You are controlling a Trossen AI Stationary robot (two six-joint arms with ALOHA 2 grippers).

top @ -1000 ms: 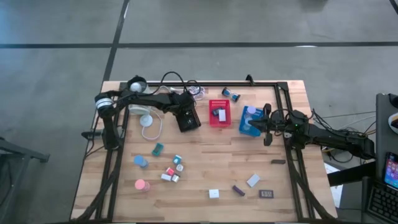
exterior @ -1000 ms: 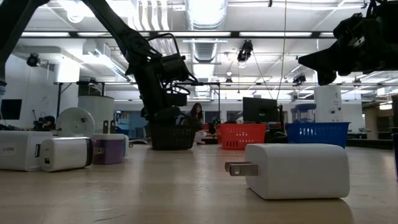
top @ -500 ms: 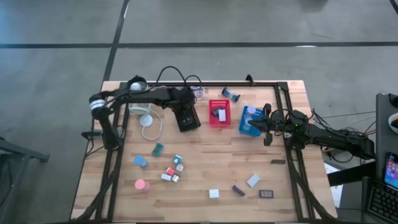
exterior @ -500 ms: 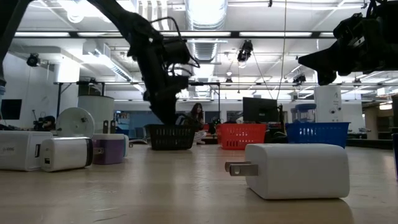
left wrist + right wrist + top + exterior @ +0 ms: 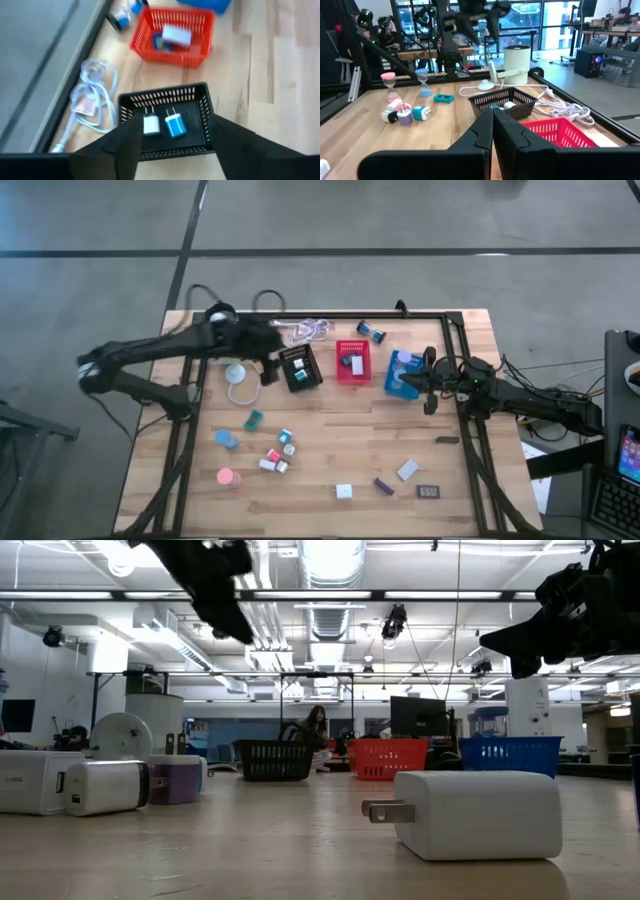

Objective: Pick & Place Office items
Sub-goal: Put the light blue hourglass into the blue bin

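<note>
Left gripper (image 5: 172, 150) pulled up and back from black tray (image 5: 298, 367) — jaws spread, nothing in them. White charger (image 5: 151, 125) and blue charger (image 5: 175, 125) now lie inside tray. Drop looks done. Right gripper (image 5: 430, 383) waits clenched by blue tray (image 5: 392, 387) — more items wait on table (image 5: 330, 450).
</note>
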